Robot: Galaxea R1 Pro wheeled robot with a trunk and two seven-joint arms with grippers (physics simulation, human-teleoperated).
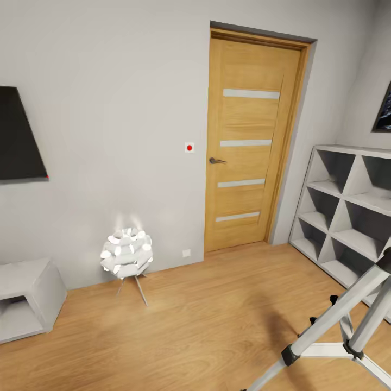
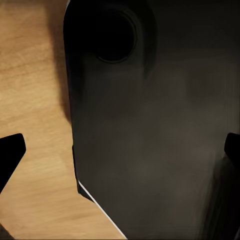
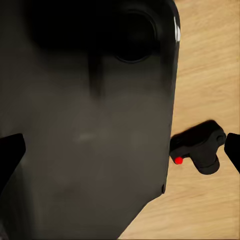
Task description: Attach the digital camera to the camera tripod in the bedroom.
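From the head view, the bedroom's light grey wall (image 1: 119,108) runs across in front, with a wooden door (image 1: 252,141) set in it, four pale strips across its panel and a dark lever handle (image 1: 217,161) on its left edge. Just left of the door sits a small white wall switch with a red dot (image 1: 189,147), and low down near the skirting a white socket plate (image 1: 186,252). A small white lamp (image 1: 126,253) on thin legs glows on the wood-plank floor (image 1: 206,320) close to the wall. Further left stands a low white cabinet (image 1: 27,296), and above it hangs a dark wall-mounted screen (image 1: 19,136). On the right wall there is a white cube shelf (image 1: 347,212) and the edge of a dark picture (image 1: 383,111) above it.

The camera tripod (image 1: 339,326) leans in at the lower right, its silver-grey legs and black joints standing on the planks in front of the shelf.

The digital camera (image 3: 197,147) lies on the floor in the right wrist view, red dot showing, just beside a big dark body that is probably part of the robot (image 3: 90,120).

The right gripper (image 3: 122,150) stands wide open with nothing between its dark fingertips (image 3: 11,152). The left gripper (image 2: 122,150) is likewise spread wide and empty, over the same sort of dark bulk (image 2: 155,130) and bare planks.
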